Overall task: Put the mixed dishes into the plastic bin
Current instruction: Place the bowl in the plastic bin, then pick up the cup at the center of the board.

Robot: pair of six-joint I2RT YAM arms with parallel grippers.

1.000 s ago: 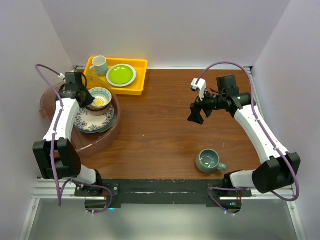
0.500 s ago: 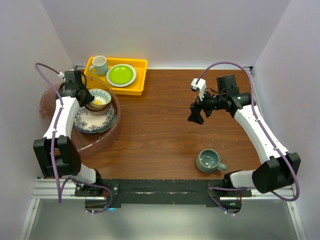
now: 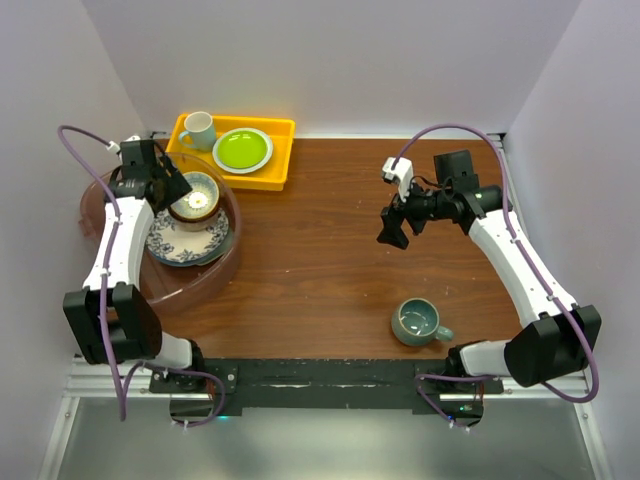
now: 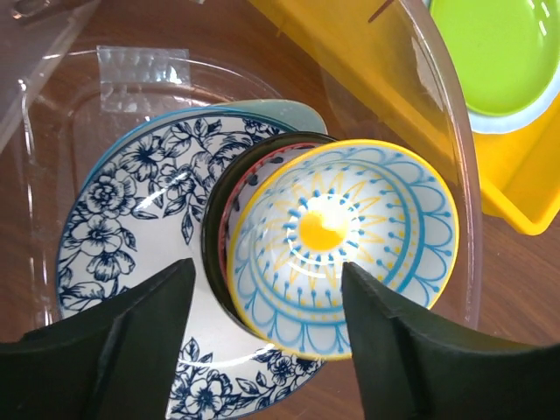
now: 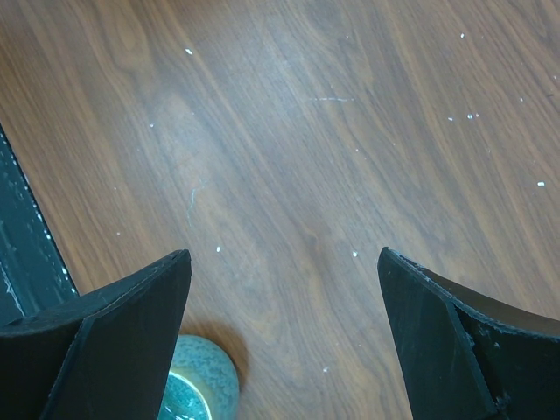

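Already in the plastic bin (image 3: 195, 285) at the far left: a blue floral plate (image 3: 178, 246) with nested bowls (image 4: 217, 229) on it, sun-patterned bowl (image 4: 341, 236) uppermost. Left to do: the teal mug (image 3: 415, 321), standing on the table (image 3: 320, 250) near right, outside the bin. Left gripper (image 4: 262, 289) fingers apart above the bowls, gripping nothing; right gripper (image 5: 284, 271) fingers wide apart over the table, empty.

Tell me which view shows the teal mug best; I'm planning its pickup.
Top external: the teal mug shows whole, handle too. Right wrist catches only a sliver at the bottom edge; left wrist, nothing.
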